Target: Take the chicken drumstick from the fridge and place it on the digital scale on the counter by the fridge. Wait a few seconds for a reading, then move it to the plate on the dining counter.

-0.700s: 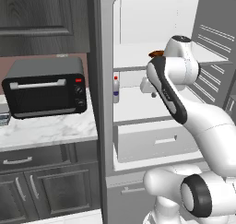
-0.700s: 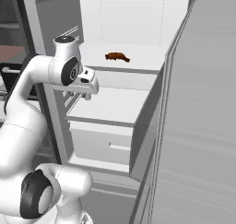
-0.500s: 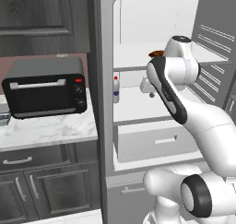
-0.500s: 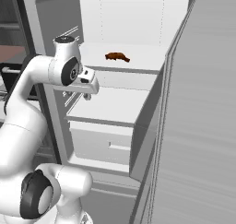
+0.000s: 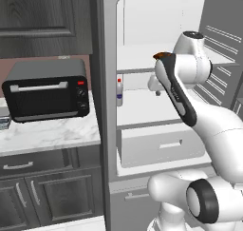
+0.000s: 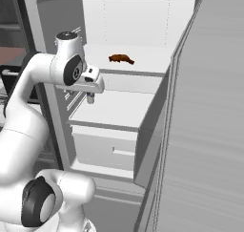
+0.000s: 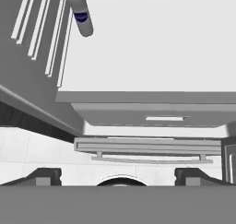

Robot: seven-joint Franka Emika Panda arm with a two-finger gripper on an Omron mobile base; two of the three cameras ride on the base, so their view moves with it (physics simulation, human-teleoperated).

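A: A small movement is noted against the earlier pictures: the arm's wrist is raised somewhat in front of the fridge (image 5: pixel 156 16), and the gripper (image 6: pixel 89 98) is held a little higher, pointing down over the middle shelf (image 6: pixel 114 109).

B: How is the gripper set?

A: It is spread wide and nothing is held. In the hand view the 2 fingertips (image 7: pixel 44 176) are seen far apart at the bottom corners, with bare shelf and the drawer (image 7: pixel 152 121) between them.

B: And where is the chicken drumstick?

A: The chicken drumstick (image 6: pixel 121 59) is seen lying on the upper shelf (image 6: pixel 143 64), at upper centre of the right base view, above and to the right of the gripper. In the left base view only a reddish sliver (image 5: pixel 163 56) is seen behind the arm's upper link. It is well apart from the fingers.

B: What is meant by that for the task?

A: The first step is judged to be barely begun. The hand is aimed 1 shelf too low, so a lift and a reach inward are thought to be needed before any grasp. A small bottle (image 5: pixel 119 90) is seen at the shelf's left edge, near the fridge wall, and is better avoided. The toaster oven (image 5: pixel 47 90) is seen on the counter (image 5: pixel 52 132) at left.
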